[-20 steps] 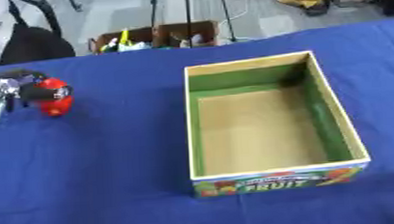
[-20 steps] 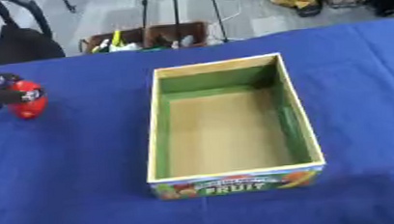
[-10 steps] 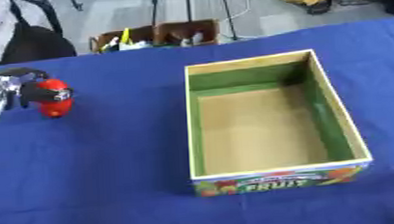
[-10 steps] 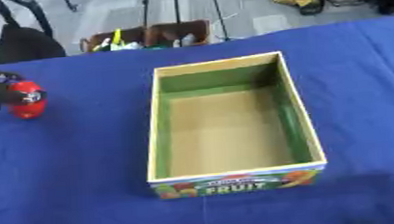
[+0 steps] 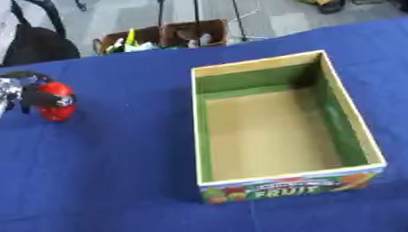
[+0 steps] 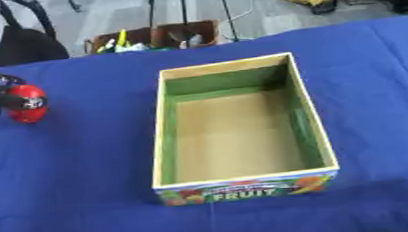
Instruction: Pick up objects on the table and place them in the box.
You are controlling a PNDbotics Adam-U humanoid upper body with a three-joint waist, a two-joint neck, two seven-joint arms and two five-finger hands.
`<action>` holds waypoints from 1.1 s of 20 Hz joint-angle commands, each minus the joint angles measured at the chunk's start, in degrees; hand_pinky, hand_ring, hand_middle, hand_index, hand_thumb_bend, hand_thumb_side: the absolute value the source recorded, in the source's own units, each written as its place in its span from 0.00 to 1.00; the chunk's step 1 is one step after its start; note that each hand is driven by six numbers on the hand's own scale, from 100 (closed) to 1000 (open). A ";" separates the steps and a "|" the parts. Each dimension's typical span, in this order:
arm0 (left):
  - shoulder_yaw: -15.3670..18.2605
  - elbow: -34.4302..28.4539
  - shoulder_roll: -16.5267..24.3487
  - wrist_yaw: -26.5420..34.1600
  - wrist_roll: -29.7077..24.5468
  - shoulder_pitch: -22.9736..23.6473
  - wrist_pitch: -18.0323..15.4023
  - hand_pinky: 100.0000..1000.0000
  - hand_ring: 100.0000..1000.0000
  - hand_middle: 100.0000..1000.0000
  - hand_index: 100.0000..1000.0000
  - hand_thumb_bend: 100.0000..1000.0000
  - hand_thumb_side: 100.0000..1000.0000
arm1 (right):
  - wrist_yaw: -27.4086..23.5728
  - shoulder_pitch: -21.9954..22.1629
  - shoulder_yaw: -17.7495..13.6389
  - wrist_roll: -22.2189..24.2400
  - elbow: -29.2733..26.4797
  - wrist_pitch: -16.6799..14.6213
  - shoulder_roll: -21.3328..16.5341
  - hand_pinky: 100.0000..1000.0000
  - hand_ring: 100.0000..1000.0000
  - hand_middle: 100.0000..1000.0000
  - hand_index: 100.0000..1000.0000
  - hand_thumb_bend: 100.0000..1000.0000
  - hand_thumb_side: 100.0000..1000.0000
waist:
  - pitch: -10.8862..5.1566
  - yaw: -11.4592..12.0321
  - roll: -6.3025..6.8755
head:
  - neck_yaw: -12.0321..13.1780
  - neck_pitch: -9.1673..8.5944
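A red round object (image 5: 57, 106) sits at the far left of the blue table. My left hand (image 5: 12, 92) comes in from the left edge, its black fingers (image 6: 12, 99) curled over and around the red object. The fruit box (image 5: 205, 143) stands open in the middle of the table, its green-lined inside holding nothing. My right hand shows in neither view.
The blue cloth (image 5: 106, 183) covers the table. Beyond the far edge, a brown crate (image 5: 164, 36) with tools stands on the floor. A person sits at the upper left corner, away from the table's things.
The hand and the red object stay in the same place. The fingers look slightly more closed around the object.
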 commanded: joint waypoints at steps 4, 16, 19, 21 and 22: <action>0.59 0.80 1.50 2.97 0.24 -0.20 1.24 0.03 0.41 0.56 0.93 0.17 0.60 | 0.27 -0.25 -0.65 -0.71 -1.22 0.15 -0.77 0.49 0.54 0.38 0.49 0.00 0.89 | -0.95 -0.15 -0.06 | 0.01 -0.44; 0.49 0.97 1.37 6.05 3.90 0.03 2.54 0.00 0.38 0.51 0.80 0.00 0.35 | 0.28 -0.21 -0.73 -1.35 -1.22 0.19 -0.65 0.49 0.54 0.38 0.48 0.00 0.88 | -0.85 -0.25 -0.07 | -0.03 -0.26; 0.52 0.59 1.44 6.65 5.30 -0.11 3.01 0.00 0.37 0.49 0.78 0.00 0.29 | 0.25 -0.16 -0.71 -1.41 -1.22 0.28 -0.64 0.49 0.54 0.38 0.48 0.00 0.88 | -1.03 -0.23 -0.05 | -0.08 -0.17; 0.47 0.29 1.50 6.86 6.36 -0.18 3.25 0.00 0.36 0.47 0.78 0.00 0.25 | 0.18 -0.12 -0.73 -1.49 -1.22 0.37 -0.64 0.49 0.54 0.38 0.48 0.00 0.88 | -1.20 -0.22 -0.02 | -0.07 -0.06; 0.39 0.17 1.54 6.90 6.76 -0.18 3.28 0.00 0.36 0.47 0.77 0.00 0.24 | 0.13 -0.10 -0.74 -1.53 -1.22 0.41 -0.65 0.49 0.54 0.37 0.48 0.00 0.88 | -1.29 -0.21 0.00 | -0.06 0.00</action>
